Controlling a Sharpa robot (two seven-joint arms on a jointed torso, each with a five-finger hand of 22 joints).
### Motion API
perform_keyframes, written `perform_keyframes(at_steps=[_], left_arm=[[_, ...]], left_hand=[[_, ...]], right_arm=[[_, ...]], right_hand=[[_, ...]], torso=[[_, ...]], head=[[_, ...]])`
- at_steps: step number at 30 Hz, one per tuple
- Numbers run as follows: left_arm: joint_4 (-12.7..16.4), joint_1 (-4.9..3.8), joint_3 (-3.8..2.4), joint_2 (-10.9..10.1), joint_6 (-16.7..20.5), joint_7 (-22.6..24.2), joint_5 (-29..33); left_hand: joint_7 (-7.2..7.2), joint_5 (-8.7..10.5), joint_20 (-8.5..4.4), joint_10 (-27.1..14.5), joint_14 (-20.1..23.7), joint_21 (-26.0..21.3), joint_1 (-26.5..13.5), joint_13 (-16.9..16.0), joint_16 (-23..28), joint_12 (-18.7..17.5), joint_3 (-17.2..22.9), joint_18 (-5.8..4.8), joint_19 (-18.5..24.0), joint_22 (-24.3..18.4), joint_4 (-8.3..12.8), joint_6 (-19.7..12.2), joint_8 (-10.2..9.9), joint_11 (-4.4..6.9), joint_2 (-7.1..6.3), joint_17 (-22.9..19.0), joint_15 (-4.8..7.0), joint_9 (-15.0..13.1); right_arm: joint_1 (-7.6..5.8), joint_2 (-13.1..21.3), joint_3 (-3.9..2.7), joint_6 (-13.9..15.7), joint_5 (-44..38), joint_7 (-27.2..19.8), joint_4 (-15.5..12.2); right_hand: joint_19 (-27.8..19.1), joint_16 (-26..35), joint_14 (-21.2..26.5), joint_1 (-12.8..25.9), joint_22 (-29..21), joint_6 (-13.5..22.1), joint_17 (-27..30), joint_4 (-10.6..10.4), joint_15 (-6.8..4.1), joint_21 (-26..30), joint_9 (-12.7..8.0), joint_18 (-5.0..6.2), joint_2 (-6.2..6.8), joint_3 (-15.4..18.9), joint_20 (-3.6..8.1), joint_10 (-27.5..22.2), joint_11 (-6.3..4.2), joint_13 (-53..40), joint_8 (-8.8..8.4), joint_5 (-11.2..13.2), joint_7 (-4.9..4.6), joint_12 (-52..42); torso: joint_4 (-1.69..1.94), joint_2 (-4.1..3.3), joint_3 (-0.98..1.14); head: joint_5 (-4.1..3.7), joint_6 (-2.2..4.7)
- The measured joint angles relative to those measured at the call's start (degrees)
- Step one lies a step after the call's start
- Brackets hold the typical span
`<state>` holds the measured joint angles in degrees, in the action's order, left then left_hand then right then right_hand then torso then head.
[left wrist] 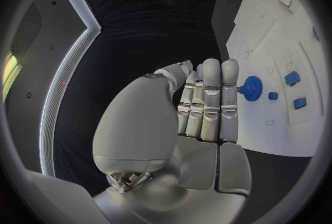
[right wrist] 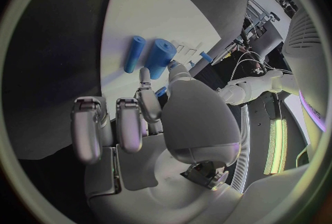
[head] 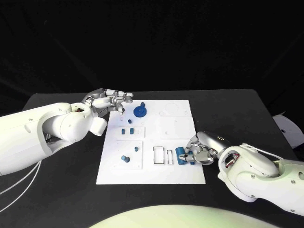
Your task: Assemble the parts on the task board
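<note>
The white task board point(head: 172, 175) lies in the middle of the black table. A blue gear point(head: 141, 111) sits near its far left part. My left hand point(head: 111, 100) hovers at the board's far left corner, fingers stretched out side by side toward the gear point(left wrist: 250, 87), holding nothing. My right hand point(head: 201, 151) rests at the board's near right edge. Its thumb and a fingertip are closing on the end of a thick blue cylinder point(right wrist: 159, 57), with the other fingers curled. A thinner blue cylinder point(right wrist: 134, 53) lies beside it.
Small blue pieces point(head: 128, 129) stand in a left-hand recess of the board, and others point(head: 125, 158) sit in the near left recess. White rectangular slots point(head: 159, 154) lie just left of the right hand. Black table point(head: 56, 166) surrounds the board.
</note>
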<state>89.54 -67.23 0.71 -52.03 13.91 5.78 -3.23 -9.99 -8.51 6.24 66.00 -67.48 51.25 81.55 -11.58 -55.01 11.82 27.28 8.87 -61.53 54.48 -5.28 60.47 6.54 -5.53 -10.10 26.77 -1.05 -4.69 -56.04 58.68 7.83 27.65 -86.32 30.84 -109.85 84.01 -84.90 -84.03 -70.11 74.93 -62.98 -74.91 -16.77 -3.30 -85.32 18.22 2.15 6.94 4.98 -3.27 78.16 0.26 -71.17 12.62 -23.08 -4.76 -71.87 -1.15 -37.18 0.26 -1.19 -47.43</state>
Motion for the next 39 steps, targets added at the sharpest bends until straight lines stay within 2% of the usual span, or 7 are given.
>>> perform_keyframes(at_steps=[10, 24, 27, 30, 33, 39], left_arm=[[0.18, 0.0, 0.0, -0.19, -0.24, -0.07, 0.02], [0.31, 0.0, 0.0, -0.28, -0.61, -0.18, 0.04], [0.33, 0.0, 0.0, -0.28, -0.66, -0.2, 0.04], [0.35, 0.0, 0.0, -0.3, -0.71, -0.22, 0.04], [0.36, 0.0, 0.0, -0.34, -0.75, -0.24, 0.04], [0.37, 0.0, 0.0, -0.37, -0.79, -0.26, 0.04]], left_hand=[[0.0, 0.0, 0.0, 0.0, 0.0, 0.0, 0.0, 0.01, 0.0, 0.0, 0.0, 0.0, 0.0, 0.0, 0.0, 0.0, 0.0, 0.0, 0.0, 0.01, 0.0, 0.0], [0.0, 0.0, 0.0, -0.22, 0.0, 0.0, 0.0, 0.01, 0.0, 0.0, 0.0, 0.0, 0.0, 0.0, 0.0, 0.0, 0.0, -0.22, 0.0, 0.01, 0.0, 0.0], [-0.06, 0.0, 0.0, -0.22, 0.0, 0.0, -0.21, 0.02, 0.0, 0.0, -0.16, 0.0, 0.0, -0.08, -0.16, -0.07, 0.0, -0.22, 0.21, -0.02, 0.0, 0.04], [-0.2, 0.0, 0.0, -0.22, 0.0, 0.0, -0.23, 0.02, 0.0, 0.0, -0.16, 0.0, 0.0, -0.09, -0.16, -0.22, 0.0, -0.23, 0.23, -0.04, 0.0, 0.06], [-0.2, 0.0, 0.0, -0.22, 0.0, 0.0, -0.23, 0.02, 0.0, 0.0, -0.16, 0.0, 0.0, -0.09, -0.16, -0.22, 0.0, -0.23, 0.23, -0.04, 0.0, 0.05], [-0.2, 0.0, 0.0, -0.22, 0.01, 0.0, -0.23, 0.02, 0.0, 0.0, -0.16, 0.0, 0.0, -0.08, -0.16, -0.22, 0.0, -0.23, 0.23, -0.04, 0.0, 0.05]], right_arm=[[0.95, -1.65, -0.02, -0.49, 0.04, 0.71, 1.26], [1.03, -2.69, -0.17, -0.39, 0.01, 1.33, 1.98], [1.07, -2.71, -0.15, -0.07, 0.0, 1.45, 1.94], [1.19, -2.54, -0.07, 0.66, -0.01, 1.61, 1.49], [1.25, -2.04, -0.06, 1.77, 0.0, 1.7, 0.48], [0.95, -1.25, -0.54, 4.6, 0.31, 1.72, -2.21]], right_hand=[[0.0, 0.0, 0.0, 0.22, 0.0, 0.0, 0.01, -0.15, 0.0, 0.22, 0.08, 0.0, -0.22, 0.16, 0.0, 0.0, 0.0, 0.01, 0.0, 0.0, 0.0, 0.0], [0.0, 0.0, 0.0, 0.44, -0.01, -0.13, -0.04, 0.0, 0.0, 0.23, 0.3, 0.0, -0.44, 0.63, -0.01, 0.1, 0.1, -0.25, 0.44, 0.01, 0.12, 0.0], [0.0, 0.0, 0.0, 0.41, -0.02, -0.4, -0.03, 0.08, 0.01, 0.0, 0.59, 0.0, -0.86, 0.71, -0.01, 0.42, -0.21, -0.96, 0.9, -0.99, 0.4, -0.52], [0.01, 0.0, 0.19, -0.19, -0.02, -0.5, -0.03, 0.08, -0.22, -0.75, 0.84, -0.91, -1.67, 0.71, 0.43, 0.92, -0.71, -1.69, 1.23, -2.57, 0.49, -1.15], [0.01, -0.34, 0.0, -0.57, -0.02, -0.77, -0.03, 0.08, -0.42, -1.35, 1.04, -0.91, -2.04, 0.71, 0.43, 1.38, -0.7, -2.3, 1.56, -3.55, 0.77, -1.73], [0.01, -0.34, 0.0, -0.98, -0.02, -0.89, -0.02, 0.17, -0.42, -1.59, 1.67, -0.91, -2.45, 0.95, 0.43, 1.74, -0.93, -2.83, 1.77, -4.97, 0.89, -1.94]], torso=[[-0.02, -0.01, -0.01], [-0.04, 0.04, -0.02], [-0.04, 0.03, -0.02], [-0.04, 0.02, 0.01], [-0.04, 0.02, 0.01], [-0.02, 0.02, 0.04]], head=[[0.31, -0.14], [0.23, -0.04], [0.23, -0.03], [0.23, -0.05], [0.27, -0.11], [0.27, -0.16]])
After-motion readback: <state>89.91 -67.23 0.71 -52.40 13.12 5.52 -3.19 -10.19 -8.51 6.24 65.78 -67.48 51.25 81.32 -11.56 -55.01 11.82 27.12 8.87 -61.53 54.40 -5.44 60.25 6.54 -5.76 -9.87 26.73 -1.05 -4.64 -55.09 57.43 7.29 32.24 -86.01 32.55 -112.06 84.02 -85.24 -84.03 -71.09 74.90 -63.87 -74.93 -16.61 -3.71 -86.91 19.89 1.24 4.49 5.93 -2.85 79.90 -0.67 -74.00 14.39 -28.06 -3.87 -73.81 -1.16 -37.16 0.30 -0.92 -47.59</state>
